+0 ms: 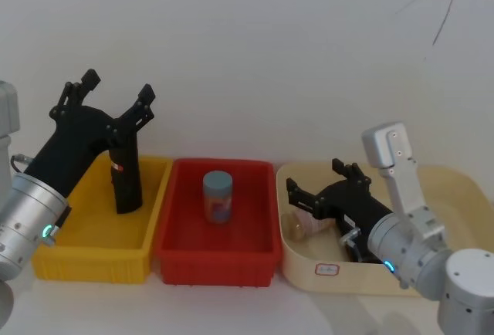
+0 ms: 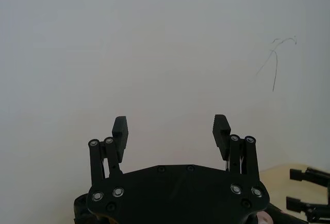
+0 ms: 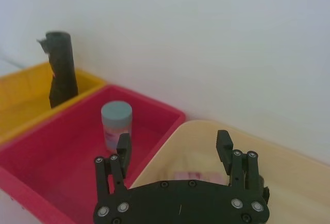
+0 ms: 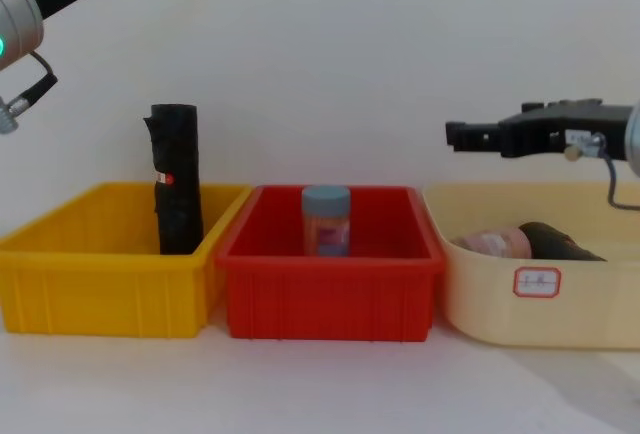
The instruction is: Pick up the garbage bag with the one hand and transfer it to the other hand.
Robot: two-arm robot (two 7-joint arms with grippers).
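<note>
**Both grippers open, roll waiting in the yellow bin**

The left gripper (image 1: 120,97) hangs above the yellow bin (image 1: 93,254) with its jaws spread wide and empty, probably so it can come down around the garbage bag (image 1: 126,182). That black roll stands upright in the bin's far corner, leaning on the wall, so its top is free to grasp. The right gripper (image 1: 323,184) moves over the cream tub (image 1: 455,188), jaws also parted, likely ready to receive. A blue-capped jar (image 1: 218,196) stands in the red bin (image 1: 216,262) between them.

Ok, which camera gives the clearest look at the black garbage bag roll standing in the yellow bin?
The chest view: the garbage bag stands unblocked, red mark visible. In the head view the left gripper overlaps its top; the right wrist view shows it small and distant.
</note>
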